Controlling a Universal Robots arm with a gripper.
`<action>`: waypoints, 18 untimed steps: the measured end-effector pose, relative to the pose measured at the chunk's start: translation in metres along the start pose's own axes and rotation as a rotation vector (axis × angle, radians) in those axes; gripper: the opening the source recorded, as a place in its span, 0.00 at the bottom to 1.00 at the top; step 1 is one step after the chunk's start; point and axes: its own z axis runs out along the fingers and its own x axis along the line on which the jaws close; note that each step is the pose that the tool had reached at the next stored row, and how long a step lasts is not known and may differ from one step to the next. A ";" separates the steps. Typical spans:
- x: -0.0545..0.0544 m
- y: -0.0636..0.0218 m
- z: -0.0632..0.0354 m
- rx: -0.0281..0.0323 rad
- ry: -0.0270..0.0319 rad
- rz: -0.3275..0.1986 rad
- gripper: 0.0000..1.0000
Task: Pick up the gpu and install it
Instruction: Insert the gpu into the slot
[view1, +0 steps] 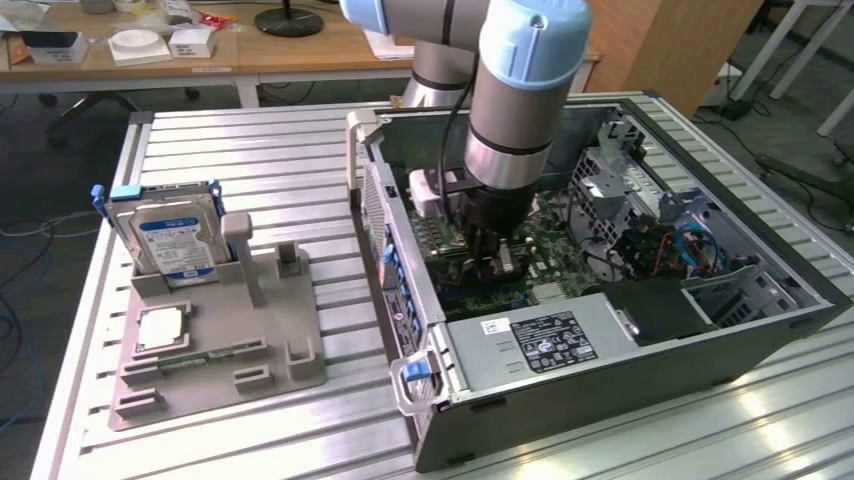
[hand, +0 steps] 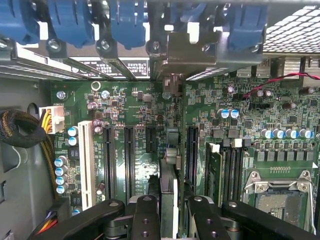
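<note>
Pincer (hand: 168, 210) grips gpu (hand: 168, 187) edge-on, seemingly over motherboard (hand: 135, 107) slots.

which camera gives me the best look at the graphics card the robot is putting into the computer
The wrist view. There the gpu stands edge-on between the jaws, running over the green motherboard toward the rear brackets. In the exterior view the arm covers most of it; a small part of the gpu shows below the gripper inside the computer case.

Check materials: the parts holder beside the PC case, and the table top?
Parts holder: looks like matte grey plastic, possibly printed; dull, uniform colour, blocky moulded slots. Table top: seemingly bare aluminium extrusion; silvery sheen, parallel grooves, soft highlights. PC case: likely painted sheet metal, dark satin finish, thin folded edges.
</note>
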 end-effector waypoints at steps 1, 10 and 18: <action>0.000 0.0001 0.0014 0.0002 -0.0003 0.000 0.27; 0.000 0.0003 0.0019 0.0003 -0.0009 0.000 0.27; 0.000 0.0005 0.0022 0.0008 -0.0032 0.001 0.28</action>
